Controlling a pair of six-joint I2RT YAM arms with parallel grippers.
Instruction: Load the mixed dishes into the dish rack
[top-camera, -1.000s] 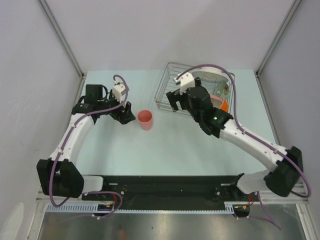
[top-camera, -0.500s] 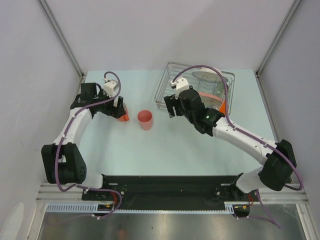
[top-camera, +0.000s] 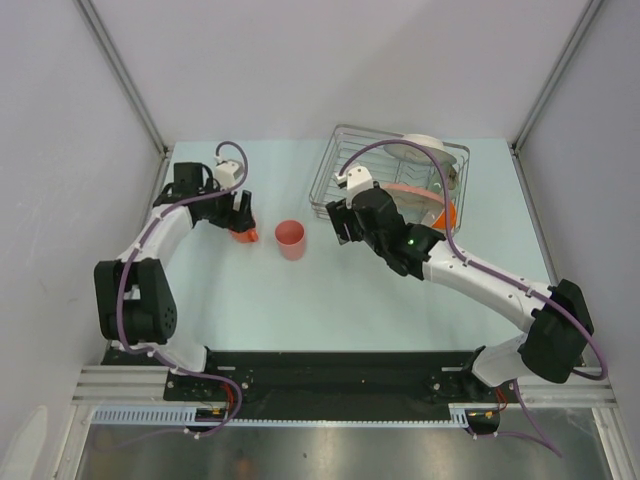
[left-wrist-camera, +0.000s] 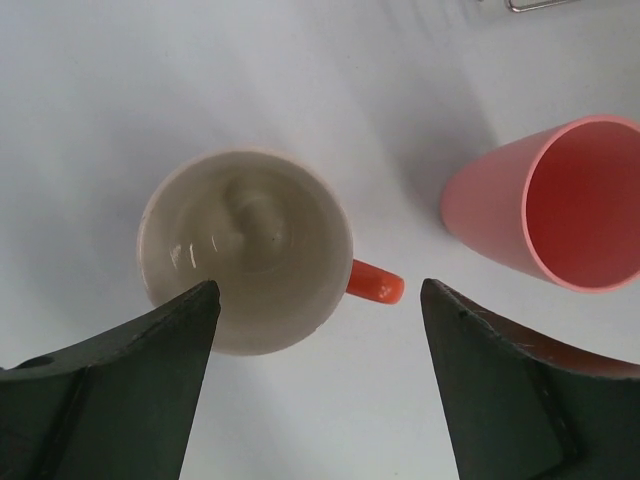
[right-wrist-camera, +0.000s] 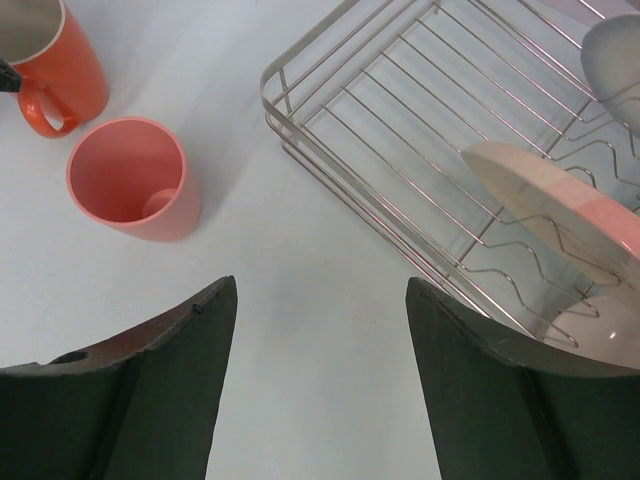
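Pale mint worktop (top-camera: 350, 300); plain grey walls (top-camera: 300, 70) on three sides. Left claw (left-wrist-camera: 318, 290) wide open, empty, over upright orange mug (left-wrist-camera: 245, 250); pink cup (left-wrist-camera: 560, 205) just beside mug. Right claw (right-wrist-camera: 320, 285) wide open, empty, near wire dish rack (right-wrist-camera: 400, 130) holding cream-and-pink plate (right-wrist-camera: 560, 215).

Orange mug (top-camera: 250, 236) mostly out of sight under the left gripper (top-camera: 241, 223)

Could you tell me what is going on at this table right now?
Two robot arms are loading dishes into a wire dish rack. A cream-and-pink plate already stands in it. The left pincer hangs open over the orange mug, which stands on the table beside the pink cup. The right pincer is open and empty, over the table between cup and rack.
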